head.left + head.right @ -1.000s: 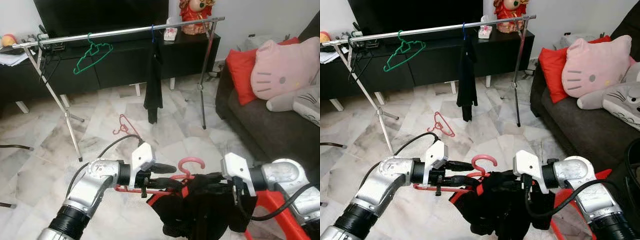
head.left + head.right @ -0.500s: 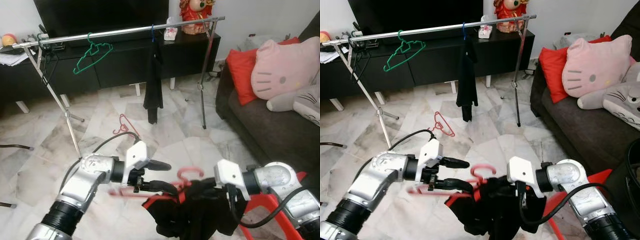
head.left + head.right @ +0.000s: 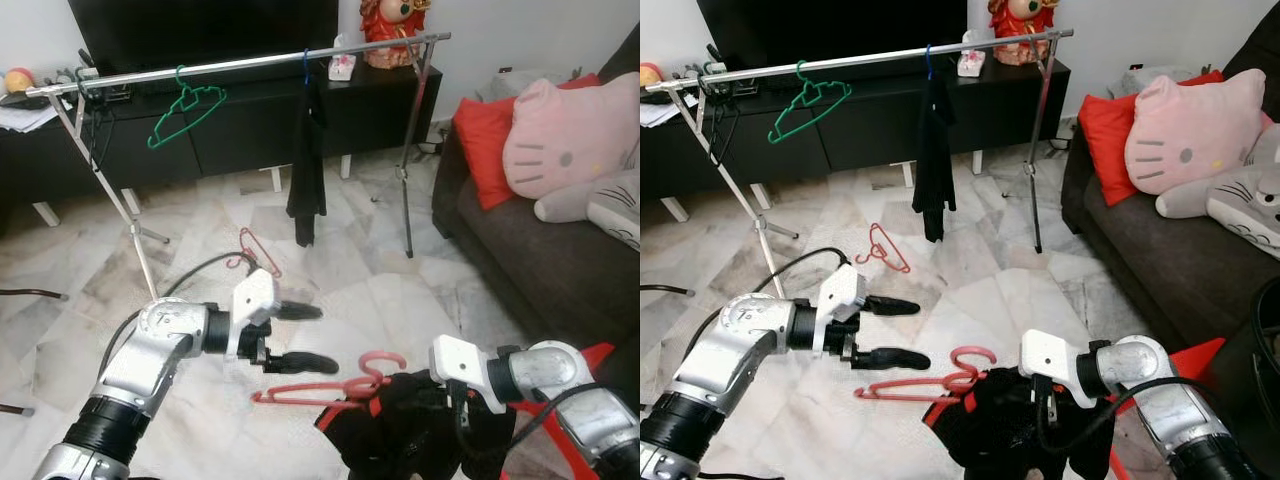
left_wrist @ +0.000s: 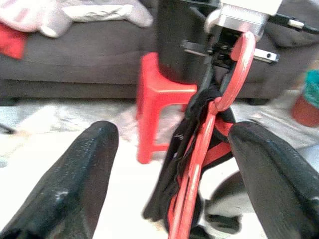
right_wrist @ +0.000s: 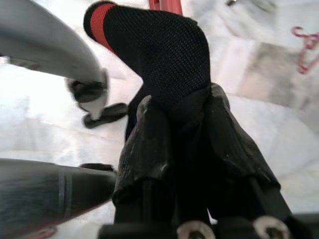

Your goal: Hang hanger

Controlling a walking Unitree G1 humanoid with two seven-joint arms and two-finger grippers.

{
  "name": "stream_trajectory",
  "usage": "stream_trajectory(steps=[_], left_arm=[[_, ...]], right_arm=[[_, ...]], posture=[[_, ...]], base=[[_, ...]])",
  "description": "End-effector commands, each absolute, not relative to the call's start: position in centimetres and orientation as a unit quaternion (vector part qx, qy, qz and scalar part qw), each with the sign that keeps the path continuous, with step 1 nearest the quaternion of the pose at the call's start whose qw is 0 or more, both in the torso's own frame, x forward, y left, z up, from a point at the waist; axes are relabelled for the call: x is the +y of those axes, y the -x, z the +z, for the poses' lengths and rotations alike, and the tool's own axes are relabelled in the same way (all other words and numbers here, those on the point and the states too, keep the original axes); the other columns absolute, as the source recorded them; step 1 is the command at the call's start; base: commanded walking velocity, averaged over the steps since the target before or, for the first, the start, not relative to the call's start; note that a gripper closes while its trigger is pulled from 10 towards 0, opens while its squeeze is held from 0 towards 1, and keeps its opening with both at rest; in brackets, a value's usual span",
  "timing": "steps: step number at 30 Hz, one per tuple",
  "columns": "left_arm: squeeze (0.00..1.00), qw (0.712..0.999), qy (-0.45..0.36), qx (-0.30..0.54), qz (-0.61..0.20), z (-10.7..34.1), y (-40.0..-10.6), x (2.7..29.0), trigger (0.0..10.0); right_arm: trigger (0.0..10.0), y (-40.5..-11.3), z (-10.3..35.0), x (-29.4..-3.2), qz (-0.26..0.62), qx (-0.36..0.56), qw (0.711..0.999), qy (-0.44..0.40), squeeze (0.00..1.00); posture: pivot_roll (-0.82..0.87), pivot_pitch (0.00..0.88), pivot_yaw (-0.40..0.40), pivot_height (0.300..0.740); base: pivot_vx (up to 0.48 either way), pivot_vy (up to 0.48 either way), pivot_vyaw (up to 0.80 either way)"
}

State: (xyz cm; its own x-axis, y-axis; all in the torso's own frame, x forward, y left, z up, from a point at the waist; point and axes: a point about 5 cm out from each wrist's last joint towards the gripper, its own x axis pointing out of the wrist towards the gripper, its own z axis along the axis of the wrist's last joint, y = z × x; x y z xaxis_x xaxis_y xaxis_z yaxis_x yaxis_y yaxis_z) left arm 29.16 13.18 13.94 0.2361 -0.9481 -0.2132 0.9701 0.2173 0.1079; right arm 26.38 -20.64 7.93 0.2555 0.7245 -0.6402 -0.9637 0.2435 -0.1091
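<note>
A red hanger (image 3: 330,388) carries a black garment with red trim (image 3: 400,440) low in front of me. My right gripper (image 5: 179,107) is shut on the garment's bunched cloth just below the hook, holding it above the marble floor. My left gripper (image 3: 300,337) is open, a short way left of the hanger's arm, touching nothing. In the left wrist view the hanger (image 4: 207,144) hangs beyond the two spread fingers (image 4: 75,184). A silver clothes rail (image 3: 240,64) stands across the room with a green hanger (image 3: 186,108) and a dark garment (image 3: 307,170) on it.
Another red hanger (image 3: 254,252) lies on the floor near the rail's leg. A dark sofa (image 3: 530,250) with a pink cat cushion (image 3: 565,135) is on the right. A red stool (image 4: 164,94) stands by my right arm. A black TV cabinet (image 3: 230,125) is behind the rail.
My left gripper has let go of the red hanger's arm and drawn back to the left, now open. The hanger and garment have sunk lower in my right gripper.
</note>
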Motion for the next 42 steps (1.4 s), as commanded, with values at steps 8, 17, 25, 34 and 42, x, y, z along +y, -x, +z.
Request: stream_trajectory(steps=[8, 17, 25, 34, 42], left_arm=[[0.0, 0.875, -0.103, 0.027, -0.472, 14.1, -31.1, 16.7, 10.0], [0.0, 0.909, -0.062, 0.05, -0.409, 11.7, -30.9, 17.5, 10.0], [0.0, 0.907, 0.024, 0.086, -0.412, 8.6, -29.8, 15.8, 10.0], [0.0, 0.904, 0.083, 0.11, -0.404, 6.6, -29.9, 14.5, 10.0], [0.0, 0.896, 0.084, 0.117, -0.42, 6.2, -29.9, 14.4, 10.0]], right_arm=[[0.0, -28.2, 8.8, -23.1, 0.456, 0.215, 0.82, 0.271, 0.0], [0.0, -29.7, 11.1, -23.8, 0.428, 0.176, 0.837, 0.293, 0.0], [0.0, -31.4, 15.9, -23.7, 0.426, 0.109, 0.843, 0.31, 0.0], [0.0, -30.2, 19.0, -21.4, 0.519, 0.069, 0.784, 0.333, 0.0], [0.0, -30.0, 20.4, -21.5, 0.518, 0.062, 0.779, 0.348, 0.0]], posture=[[-0.11, 0.007, 0.038, 0.74], [-0.11, 0.0, 0.045, 0.74], [-0.13, 0.0, 0.05, 0.74], [-0.13, 0.011, 0.062, 0.74], [-0.14, 0.024, 0.081, 0.74]], base=[[0.0, 0.0, 0.0], [0.0, 0.0, 0.0], [0.0, 0.0, 0.0], [0.0, 0.0, 0.0], [0.0, 0.0, 0.0]])
